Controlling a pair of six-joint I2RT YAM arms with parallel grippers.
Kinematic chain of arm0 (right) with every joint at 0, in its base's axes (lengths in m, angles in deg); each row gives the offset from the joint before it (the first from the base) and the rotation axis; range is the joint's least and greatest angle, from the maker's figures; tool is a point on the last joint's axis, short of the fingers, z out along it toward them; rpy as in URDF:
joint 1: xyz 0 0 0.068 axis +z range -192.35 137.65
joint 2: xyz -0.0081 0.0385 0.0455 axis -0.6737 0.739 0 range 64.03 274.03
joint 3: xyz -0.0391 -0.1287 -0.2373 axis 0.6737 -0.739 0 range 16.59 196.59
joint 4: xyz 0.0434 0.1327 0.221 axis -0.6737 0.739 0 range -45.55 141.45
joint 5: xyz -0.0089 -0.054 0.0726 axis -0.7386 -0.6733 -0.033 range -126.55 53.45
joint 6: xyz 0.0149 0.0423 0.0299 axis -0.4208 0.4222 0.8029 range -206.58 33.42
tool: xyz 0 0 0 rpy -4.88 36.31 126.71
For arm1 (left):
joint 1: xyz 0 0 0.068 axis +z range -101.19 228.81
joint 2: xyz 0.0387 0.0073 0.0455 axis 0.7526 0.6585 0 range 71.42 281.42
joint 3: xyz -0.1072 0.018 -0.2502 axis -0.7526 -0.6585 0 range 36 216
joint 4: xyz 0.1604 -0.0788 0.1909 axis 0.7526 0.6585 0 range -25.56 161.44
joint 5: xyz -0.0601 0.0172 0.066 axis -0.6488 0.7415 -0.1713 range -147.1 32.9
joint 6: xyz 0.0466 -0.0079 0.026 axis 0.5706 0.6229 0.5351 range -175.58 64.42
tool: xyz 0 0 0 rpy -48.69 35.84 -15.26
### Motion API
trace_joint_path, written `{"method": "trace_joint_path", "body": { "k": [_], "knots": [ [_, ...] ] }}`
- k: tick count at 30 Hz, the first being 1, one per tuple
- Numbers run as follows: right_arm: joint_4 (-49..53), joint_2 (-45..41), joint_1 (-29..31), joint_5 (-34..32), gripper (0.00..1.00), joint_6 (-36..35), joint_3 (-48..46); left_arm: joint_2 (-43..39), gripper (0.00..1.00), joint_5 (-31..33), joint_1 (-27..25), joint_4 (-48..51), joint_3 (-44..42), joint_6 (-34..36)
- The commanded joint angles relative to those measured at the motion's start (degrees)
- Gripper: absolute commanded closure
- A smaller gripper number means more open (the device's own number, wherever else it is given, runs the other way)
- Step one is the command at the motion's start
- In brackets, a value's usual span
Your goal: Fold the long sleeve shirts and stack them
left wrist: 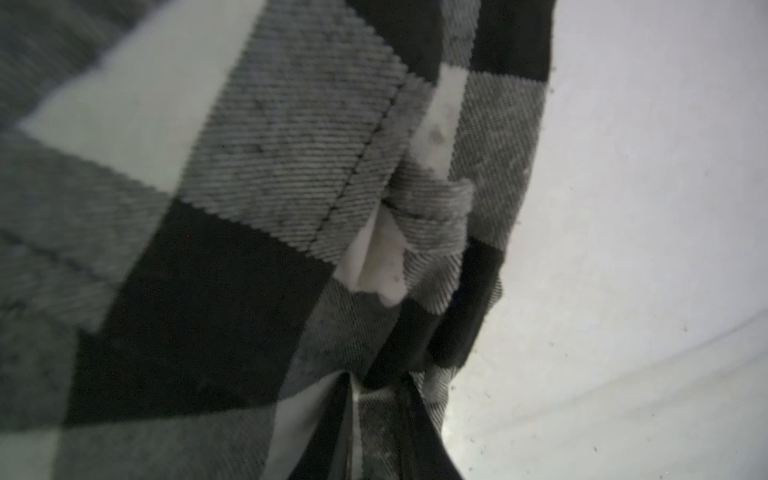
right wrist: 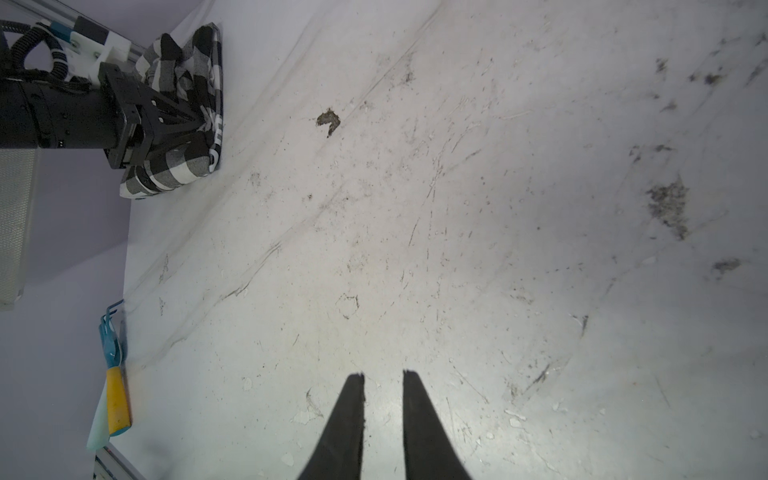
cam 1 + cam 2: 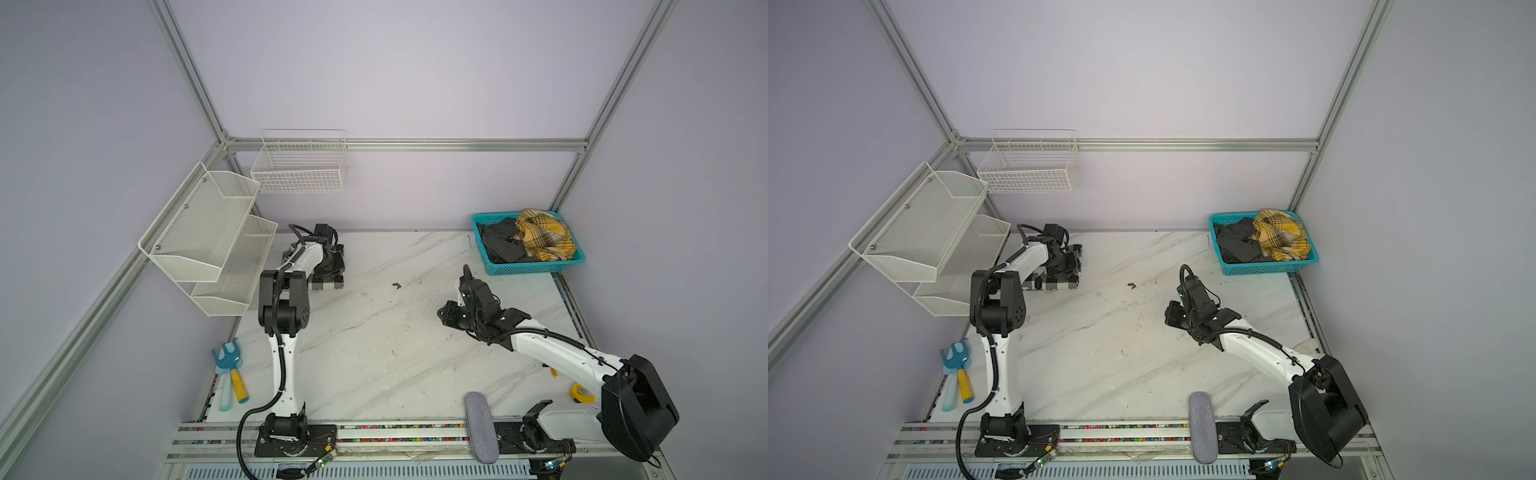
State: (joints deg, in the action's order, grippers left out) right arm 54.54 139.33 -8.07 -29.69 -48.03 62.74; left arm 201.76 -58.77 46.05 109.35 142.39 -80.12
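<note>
**Top views.** Show a teal basket at the far right corner of the table, holding a yellow plaid shirt heaped beside a dark grey shirt. Show a white wire basket and a two-tier mesh shelf fixed to the walls at the left. Place the checked shirt on the table at the far left corner, as a folded bundle mostly hidden under the left gripper; cannot tell its long axis here. Show the right gripper over mid-table, well apart from both basket and bundle.

**Left wrist view.** Fills with the shirt's black, grey and white checks. Shows dark fingers pinched nearly together on a fold of that cloth, with the table beside it.

**Right wrist view.** Shows the right gripper's two tips with a narrow gap between them, gripping nothing, above scuffed table. Shows the bundle longer than wide, its long side running along the edge with white lettering, and that edge facing the open table. Shows the left gripper nipping the cloth near that lettered edge.
</note>
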Motion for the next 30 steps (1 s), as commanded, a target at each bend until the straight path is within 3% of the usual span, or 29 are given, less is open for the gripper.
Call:
{"method": "trace_joint_path", "body": {
  "k": [1, 6, 10, 12, 21, 24, 27, 30],
  "knots": [
    [2.21, -1.45, -0.36, -1.32, 0.79, 0.60, 0.20, -2.62, 0.80, 0.60, 0.21, -0.35, -4.40, -0.76],
    [3.63, -1.14, -0.36, -1.31, 0.79, -0.01, 1.84, -2.67, 0.76, -1.58, 0.43, -0.46, -2.59, -1.27],
    [6.04, -1.76, -0.36, -2.40, 0.79, -0.92, 4.35, -4.41, 0.53, -7.00, 0.33, -0.55, -0.05, -3.53],
    [7.36, -2.08, -0.36, -3.01, 0.79, -1.47, 5.83, -6.11, 0.48, -9.64, 0.32, -0.52, 1.28, -3.94],
    [14.39, -4.56, -0.70, -12.42, 0.79, -4.22, 18.41, -23.02, 0.33, -14.60, 0.35, -0.59, 0.30, -2.97],
    [14.70, -6.50, -0.69, -18.09, 0.68, -4.12, 21.35, -31.83, 0.31, -13.49, 0.35, -2.46, -6.14, -1.43],
    [11.91, -9.98, -0.71, -21.05, 0.62, -6.37, 21.48, -43.18, 0.30, -14.36, 0.39, -12.46, -20.52, 1.86],
    [9.00, -13.35, -0.75, -25.76, 0.54, -6.64, 19.27, -56.54, 0.28, -6.44, 0.28, -19.28, -35.14, 4.72]
  ]
}}
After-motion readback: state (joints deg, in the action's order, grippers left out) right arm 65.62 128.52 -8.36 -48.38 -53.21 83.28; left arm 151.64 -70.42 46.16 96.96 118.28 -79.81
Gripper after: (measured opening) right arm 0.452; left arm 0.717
